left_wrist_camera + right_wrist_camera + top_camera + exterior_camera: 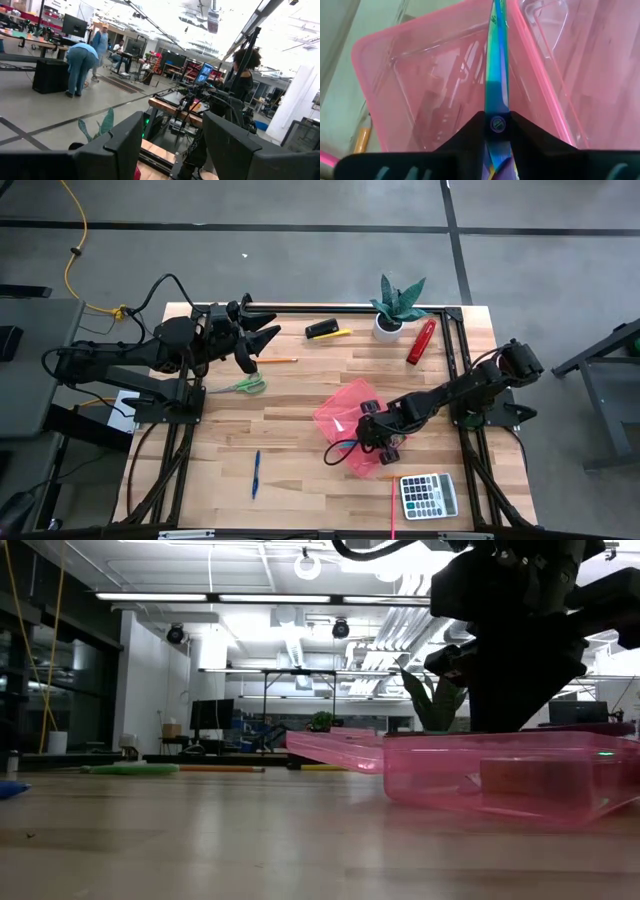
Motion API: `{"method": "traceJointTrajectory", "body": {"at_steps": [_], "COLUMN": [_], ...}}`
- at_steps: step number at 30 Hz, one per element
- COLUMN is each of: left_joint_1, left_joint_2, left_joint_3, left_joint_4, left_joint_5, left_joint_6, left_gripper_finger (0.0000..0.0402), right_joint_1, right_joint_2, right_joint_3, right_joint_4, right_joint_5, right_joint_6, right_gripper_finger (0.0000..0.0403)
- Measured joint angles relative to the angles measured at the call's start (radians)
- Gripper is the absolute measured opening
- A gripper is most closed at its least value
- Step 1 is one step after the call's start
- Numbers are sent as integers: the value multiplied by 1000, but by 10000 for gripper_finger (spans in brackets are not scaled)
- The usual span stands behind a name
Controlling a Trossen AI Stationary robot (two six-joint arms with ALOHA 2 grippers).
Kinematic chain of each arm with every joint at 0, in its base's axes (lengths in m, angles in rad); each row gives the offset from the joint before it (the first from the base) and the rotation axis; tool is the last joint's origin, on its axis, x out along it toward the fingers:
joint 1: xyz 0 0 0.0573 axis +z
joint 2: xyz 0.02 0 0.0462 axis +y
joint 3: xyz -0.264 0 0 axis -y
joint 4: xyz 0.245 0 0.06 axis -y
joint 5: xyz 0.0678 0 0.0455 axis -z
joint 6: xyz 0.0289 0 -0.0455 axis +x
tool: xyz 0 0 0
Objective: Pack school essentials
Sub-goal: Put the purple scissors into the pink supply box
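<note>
My right gripper hovers over the translucent pink tray near the table's middle, shut on the purple-handled scissors. Their iridescent blades point into the tray. My left gripper is open and raised at the far left, touching nothing. Below it the green-handled scissors and an orange pencil lie flat on the table. The blue pen lies near the front edge. A red pencil lies beside the calculator. My right gripper pinches the purple-handled scissors between its two fingers at the pivot screw, with the fingers lying along them. The shut blades stick out ahead over the tray's inside. The purple handle loops stay by the gripper, above the table.
A potted green plant, a red object and a black-and-yellow object sit along the far edge. A calculator lies at the near right corner. The tray's open lid lies toward the far side. People stand in the room beyond.
</note>
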Motion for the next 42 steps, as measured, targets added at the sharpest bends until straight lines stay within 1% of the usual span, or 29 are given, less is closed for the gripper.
{"method": "traceJointTrajectory", "body": {"at_steps": [6, 9, 13, 17, 20, 22, 24, 26, 27, 28, 31, 34, 37, 42], "left_joint_1": [0, 0, 0, 0, 0, 0, 0, 0, 0, 0, 0, 0, 0, 0], "left_joint_2": [0, 0, 0, 0, 0, 0, 0, 0, 0, 0, 0, 0, 0, 0], "left_joint_3": [0, 0, 0, 0, 0, 0, 0, 0, 0, 0, 0, 0, 0, 0], "left_joint_4": [0, 0, 0, 0, 0, 0, 0, 0, 0, 0, 0, 0, 0, 0], "left_joint_5": [0, 0, 0, 0, 0, 0, 0, 0, 0, 0, 0, 0, 0, -7], "left_joint_6": [-2, -2, -2, -1, -1, 0, -1, -1, -1, -1, -2, -2, -1, -1], "left_gripper_finger": [195, 195, 195, 195, 195, 195, 195, 195, 195, 195, 195, 195, 195, 195], "right_joint_1": [0, 0, 0, -12, -14, -14, -13, -13, -13, -10, 1, -1, 0, -2], "right_joint_2": [1, 1, -22, -98, -173, -235, -304, -386, -427, -463, -542, -573, -576, -505], "right_joint_3": [0, 0, 0, 0, -20, -87, -175, -246, -272, -290, -316, -322, -322, -322], "right_joint_4": [0, -7, -68, -189, -242, -244, -259, -258, -251, -249, -256, -256, -212, -146], "right_joint_5": [0, -2, -19, 14, 43, 50, 52, 58, 61, 70, 137, 155, 147, 111], "right_joint_6": [8, 7, -12, 4, 54, 134, 244, 369, 421, 467, 566, 585, 582, 545], "right_gripper_finger": [113, 129, 137, 134, 124, 108, 77, 33, 18, 10, 13, 3, 4, 1]}}
